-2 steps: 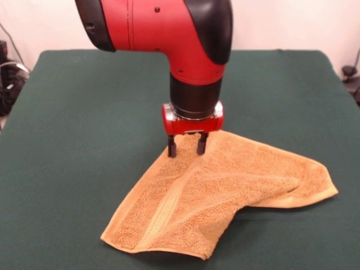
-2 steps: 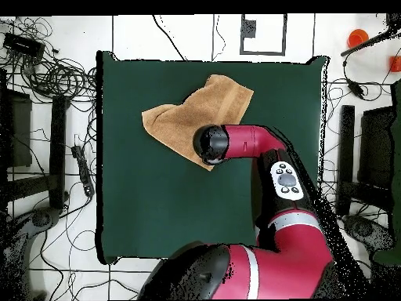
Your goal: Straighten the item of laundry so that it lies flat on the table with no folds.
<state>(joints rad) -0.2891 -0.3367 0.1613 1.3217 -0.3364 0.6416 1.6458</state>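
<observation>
The item of laundry (image 1: 225,188) is a golden-orange terry towel lying partly folded on the green table (image 1: 84,140), with a doubled-over flap running toward the right and a paler band near its front corner. In the overhead view the towel (image 2: 188,114) lies in the table's (image 2: 141,204) upper middle, its lower corner visible just below the arm. My gripper (image 1: 187,147) stands upright over the towel's far corner, its two dark fingers open and their tips at the cloth's edge. The towel shows between the fingers.
The red arm (image 2: 266,157) reaches across the table's right half in the overhead view. Cables and black stands (image 2: 47,117) crowd the floor beside the table. An orange object (image 2: 358,36) sits off the table at the top right.
</observation>
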